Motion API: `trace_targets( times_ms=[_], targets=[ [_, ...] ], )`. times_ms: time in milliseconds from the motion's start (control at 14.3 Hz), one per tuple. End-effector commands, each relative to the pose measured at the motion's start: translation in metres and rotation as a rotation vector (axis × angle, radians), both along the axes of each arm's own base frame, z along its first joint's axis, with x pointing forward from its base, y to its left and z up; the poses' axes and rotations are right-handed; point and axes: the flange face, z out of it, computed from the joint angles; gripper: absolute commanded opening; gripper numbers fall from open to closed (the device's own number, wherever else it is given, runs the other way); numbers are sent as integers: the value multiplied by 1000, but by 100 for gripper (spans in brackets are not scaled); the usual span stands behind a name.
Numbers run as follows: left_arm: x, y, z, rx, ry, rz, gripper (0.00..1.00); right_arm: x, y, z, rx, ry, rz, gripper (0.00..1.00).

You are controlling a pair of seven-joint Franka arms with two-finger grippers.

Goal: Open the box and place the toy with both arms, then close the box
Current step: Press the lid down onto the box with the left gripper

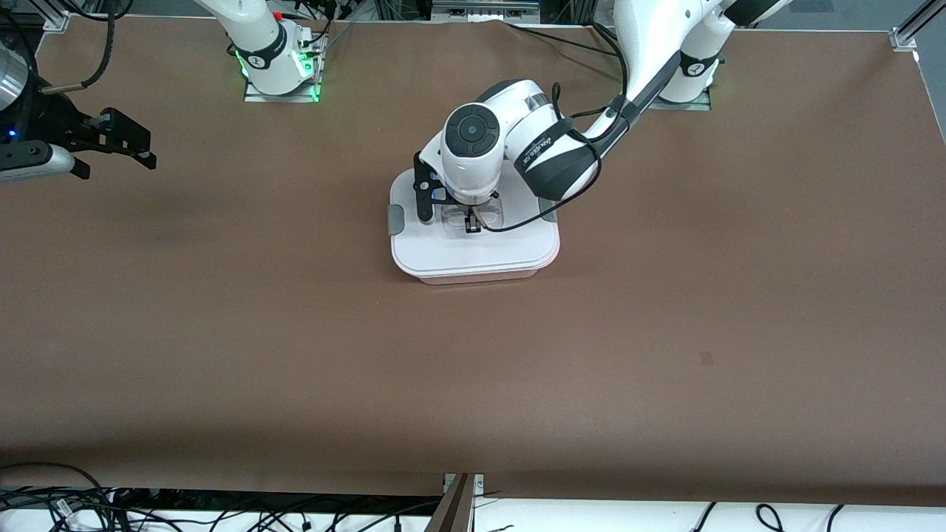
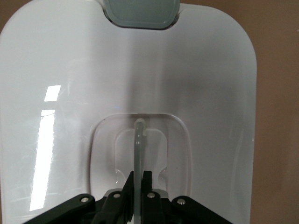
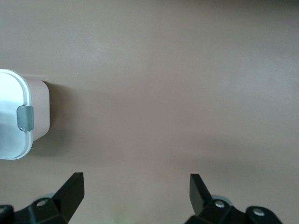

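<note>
The box [image 1: 473,255] stands mid-table, its white lid [image 2: 210,93] lying on the pinkish base [image 3: 39,109]. My left gripper [image 1: 473,224] reaches down onto the lid's middle. In the left wrist view my left gripper [image 2: 138,175] is shut on the thin upright handle [image 2: 138,140] in the lid's recess. A grey clip [image 2: 140,14] sits on the lid's edge, and another clip [image 1: 395,219] faces the right arm's end. My right gripper [image 1: 117,166] waits in the air over bare table at the right arm's end, open with nothing in it [image 3: 135,179]. The toy is out of view.
Brown table surface spreads all round the box. Both arm bases [image 1: 277,70] stand along the table's edge farthest from the front camera. Cables [image 1: 59,502] and a metal bracket [image 1: 460,502] lie along the nearest edge. A small dark mark [image 1: 706,358] is on the table.
</note>
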Motion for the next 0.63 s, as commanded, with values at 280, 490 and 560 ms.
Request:
trace_targets(
  times_ms=[280, 490, 560],
  targets=[
    [7, 27, -11, 34, 1, -27, 0, -3, 2, 7, -15, -2, 17, 100],
    [4, 22, -16, 29, 3, -22, 0, -3, 2, 7, -15, -4, 17, 100],
    [5, 23, -16, 31, 3, -18, 0, -3, 2, 9, -14, -8, 17, 100]
  ],
)
